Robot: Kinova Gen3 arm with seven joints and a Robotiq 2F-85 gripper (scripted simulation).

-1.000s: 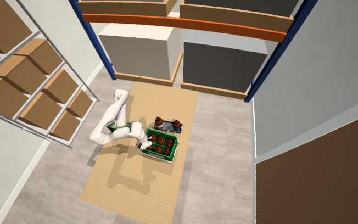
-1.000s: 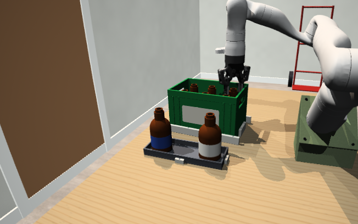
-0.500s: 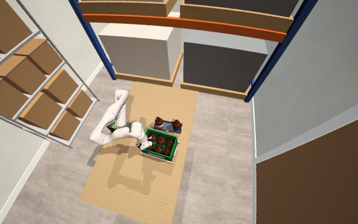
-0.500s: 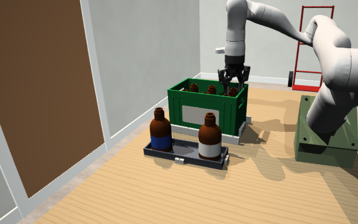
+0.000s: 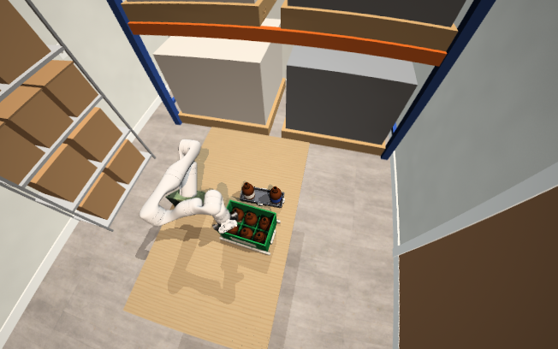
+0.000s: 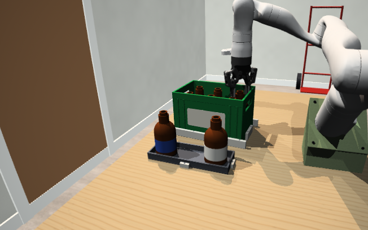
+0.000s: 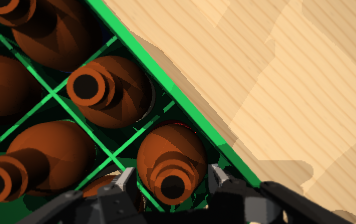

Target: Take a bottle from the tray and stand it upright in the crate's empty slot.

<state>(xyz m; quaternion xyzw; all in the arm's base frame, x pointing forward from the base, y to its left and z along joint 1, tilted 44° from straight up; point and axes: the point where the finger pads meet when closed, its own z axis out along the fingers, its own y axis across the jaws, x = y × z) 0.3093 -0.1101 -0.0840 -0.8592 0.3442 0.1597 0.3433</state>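
The green crate (image 5: 270, 238) (image 6: 180, 113) (image 7: 186, 106) stands on the wooden table with a brown bottle in every slot I can see. My gripper (image 5: 228, 226) (image 6: 240, 84) (image 7: 172, 177) is over the crate's corner slot. Its fingers are open, one on each side of the neck of the upright bottle (image 6: 239, 94) (image 7: 172, 155) in that slot, and apart from it. The dark tray (image 5: 261, 198) (image 6: 192, 166) beside the crate holds a blue-banded bottle (image 5: 276, 194) (image 6: 165, 135) and a white-banded bottle (image 5: 247, 190) (image 6: 215, 141), both upright.
A grey bracket (image 6: 209, 138) runs along the crate's foot. The arm's green base block (image 6: 333, 141) stands on the table to the right. A red hand truck (image 6: 322, 48) leans at the far wall. Shelving with boxes (image 5: 64, 141) and pallet racks surround the table.
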